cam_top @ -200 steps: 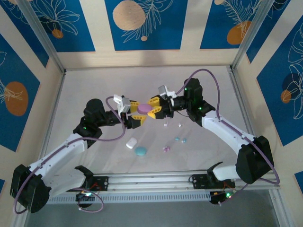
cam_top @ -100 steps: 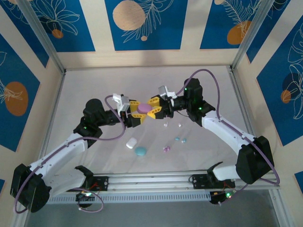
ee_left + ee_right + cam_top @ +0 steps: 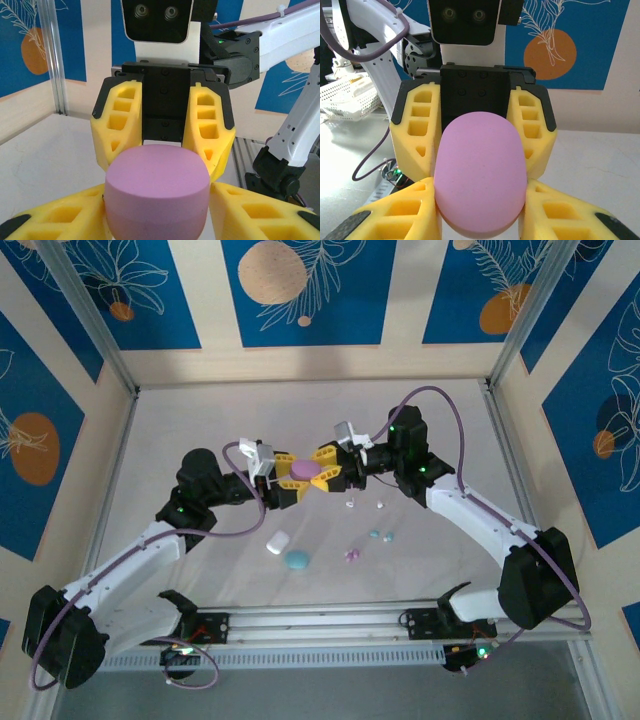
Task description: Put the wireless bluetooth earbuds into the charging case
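Left fingers (image 3: pixel 65 220) tighter on matte oval case (image 3: pixel 156 185)

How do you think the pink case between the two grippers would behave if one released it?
The pink case looks rigid and smooth, so it probably will not flex but may slip. Its rounded sides suggest it could roll.

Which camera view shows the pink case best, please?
The left wrist view: the pink case sits close, top and side both visible. The right wrist view shows one smooth face of it; the overhead view shows it tiny.
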Controlling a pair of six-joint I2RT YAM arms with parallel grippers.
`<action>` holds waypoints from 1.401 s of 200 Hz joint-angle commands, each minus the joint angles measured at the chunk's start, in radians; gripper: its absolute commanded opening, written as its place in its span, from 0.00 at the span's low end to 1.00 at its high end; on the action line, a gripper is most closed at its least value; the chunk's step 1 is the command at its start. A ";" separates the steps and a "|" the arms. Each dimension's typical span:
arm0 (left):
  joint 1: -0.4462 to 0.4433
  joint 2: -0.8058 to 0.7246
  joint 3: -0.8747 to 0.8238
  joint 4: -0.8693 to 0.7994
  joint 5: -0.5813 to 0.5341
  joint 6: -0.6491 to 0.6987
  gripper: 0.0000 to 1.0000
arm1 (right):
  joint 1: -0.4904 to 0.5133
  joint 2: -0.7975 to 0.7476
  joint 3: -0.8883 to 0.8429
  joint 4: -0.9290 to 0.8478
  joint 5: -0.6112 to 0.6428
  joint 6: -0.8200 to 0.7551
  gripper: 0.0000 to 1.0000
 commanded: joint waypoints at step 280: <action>-0.017 -0.026 -0.084 0.174 -0.053 -0.041 0.34 | -0.026 -0.058 0.199 -0.308 0.289 0.385 0.72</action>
